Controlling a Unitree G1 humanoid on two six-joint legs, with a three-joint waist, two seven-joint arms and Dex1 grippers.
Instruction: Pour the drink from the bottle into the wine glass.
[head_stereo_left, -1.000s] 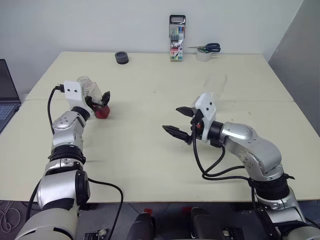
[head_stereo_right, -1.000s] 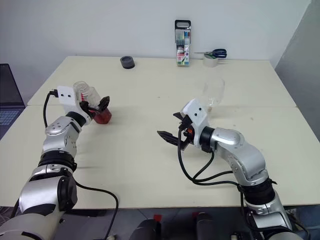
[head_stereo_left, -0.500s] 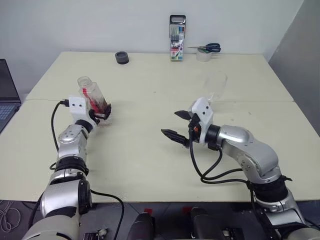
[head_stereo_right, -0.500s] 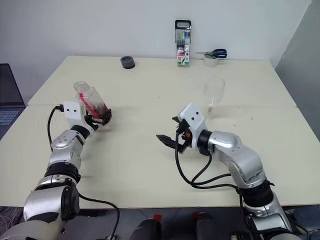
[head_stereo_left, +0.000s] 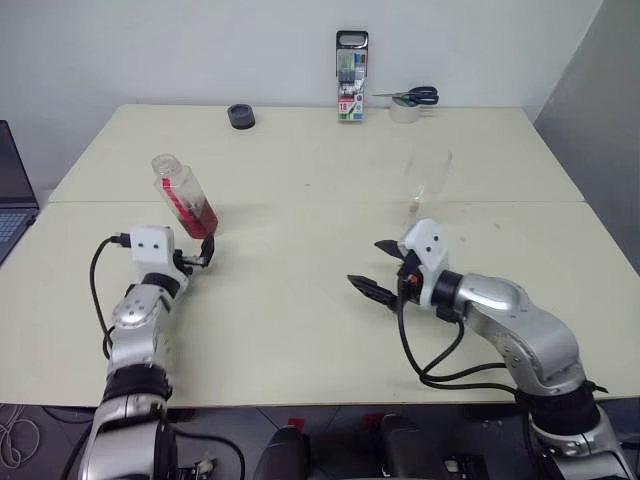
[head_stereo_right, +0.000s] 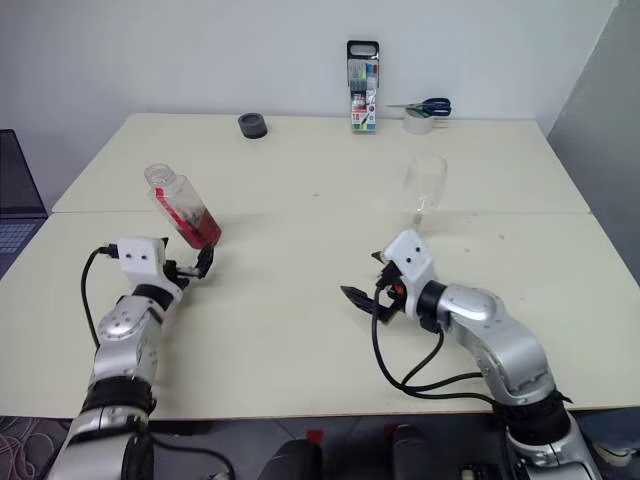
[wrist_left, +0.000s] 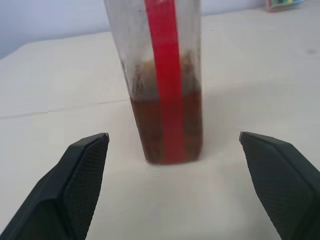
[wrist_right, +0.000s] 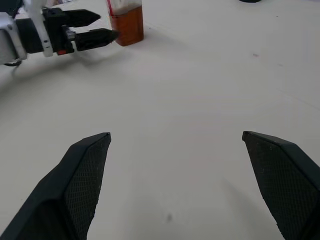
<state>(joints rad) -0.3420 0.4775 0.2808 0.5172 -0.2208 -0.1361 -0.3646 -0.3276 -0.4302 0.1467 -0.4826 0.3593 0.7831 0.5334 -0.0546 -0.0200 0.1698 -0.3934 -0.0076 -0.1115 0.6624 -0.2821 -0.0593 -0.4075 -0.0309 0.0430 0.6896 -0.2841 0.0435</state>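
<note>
left hand (head_stereo_left: 197, 257): open, just short of bottle (head_stereo_left: 184, 195) | right hand (head_stereo_left: 378, 268): open, empty

Head stereo pair looks down across the table (head_stereo_left: 300, 300); both wrist views, low and near, share the bottle (wrist_left: 165, 100).

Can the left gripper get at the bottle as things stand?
Probably yes. The left gripper is open and points at the bottle, which stands on the table just ahead of it, apart from the fingers. The left wrist view shows bare table between them, nothing in the way.
</note>
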